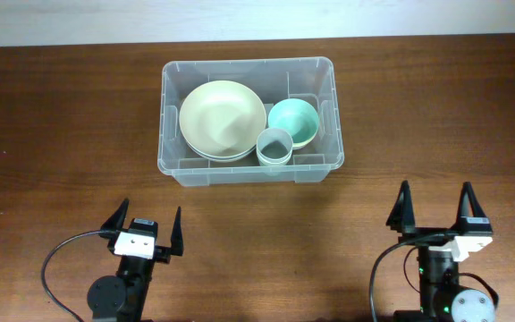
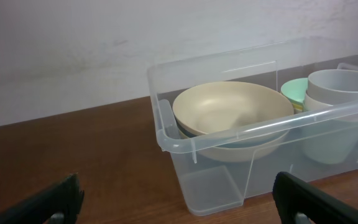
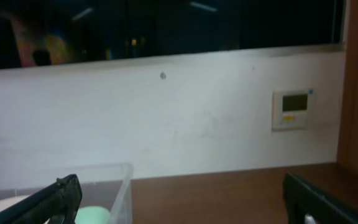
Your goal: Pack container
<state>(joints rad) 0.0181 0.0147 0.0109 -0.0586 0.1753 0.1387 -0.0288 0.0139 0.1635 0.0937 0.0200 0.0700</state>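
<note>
- One clear container sits on the table toward 12 o'clock, its long axis running 9 to 3 o'clock. It lies at about 1 o'clock from the left gripper and 10 o'clock from the right gripper. I judge the left arm to be the nearer.
- Inside, the cream bowl fills the 9 o'clock half. The left wrist view shows it nested on another bowl, which the overhead view barely hints at.
- At the 3 o'clock end, toward the far wall, sits the teal bowl.
- Touching it at its 7 o'clock, by the near wall, is the grey cup. From the left wrist it stands taller than the bowls.
- Both grippers are released, fingers spread and holding nothing, well apart from the container. The right wrist view catches only the container's corner, at 7 o'clock of its frame.
</note>
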